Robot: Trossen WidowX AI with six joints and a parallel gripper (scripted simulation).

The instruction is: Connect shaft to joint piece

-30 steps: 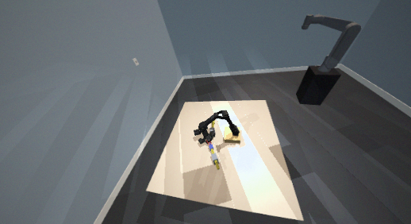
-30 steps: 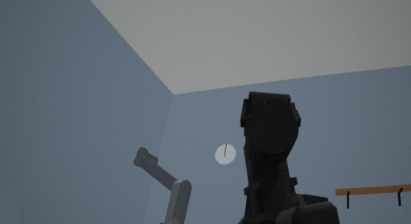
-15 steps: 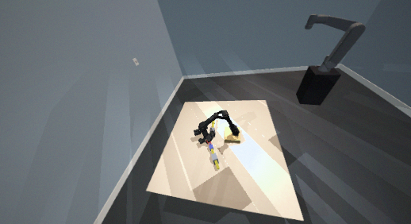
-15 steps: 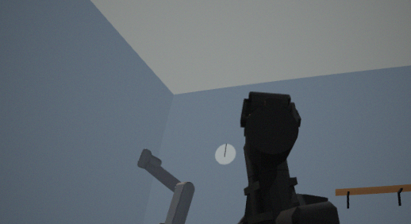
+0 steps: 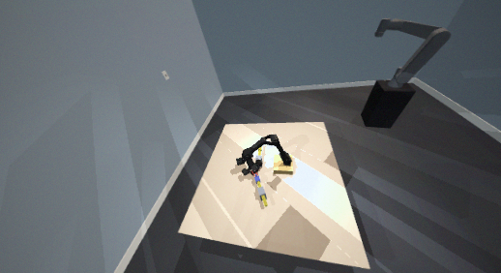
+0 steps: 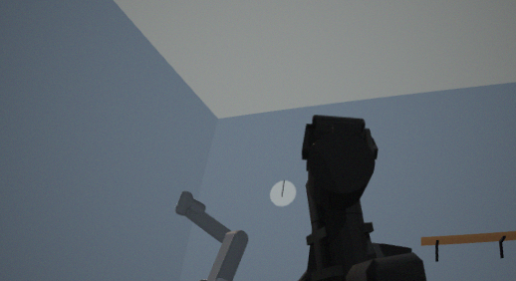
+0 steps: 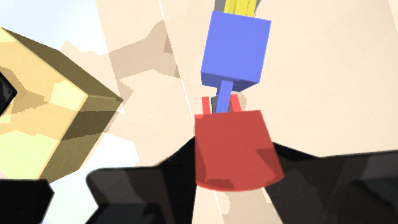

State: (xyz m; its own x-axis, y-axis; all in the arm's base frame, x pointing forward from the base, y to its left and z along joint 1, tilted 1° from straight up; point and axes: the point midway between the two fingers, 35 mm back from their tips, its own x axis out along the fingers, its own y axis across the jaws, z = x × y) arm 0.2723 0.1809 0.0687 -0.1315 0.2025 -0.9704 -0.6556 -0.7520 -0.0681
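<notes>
The red joint piece (image 7: 232,150) is between the two black fingers of my gripper (image 7: 220,137) (image 5: 253,172), which is shut on it. Red prongs at its far end sit around a thin blue tongue, part of the blue hinge piece (image 7: 236,47) (image 5: 257,178). Beyond that, the yellow shaft (image 7: 241,6) (image 5: 264,201) runs through a grey block (image 5: 262,192). In the top view, the second yellow shaft (image 5: 260,150) and its pale block lie behind the gripper, partly hidden by the arm. The joint's opening is not visible. The exterior view shows only the dark arm and the room behind it.
The arm's base stands on a yellow block (image 5: 283,170) (image 7: 37,120), right of the shafts in the top view and left in the wrist view. A grey arm on a black pedestal (image 5: 387,104) stands beyond the table (image 5: 218,223). Light and shadow patches cross the table top.
</notes>
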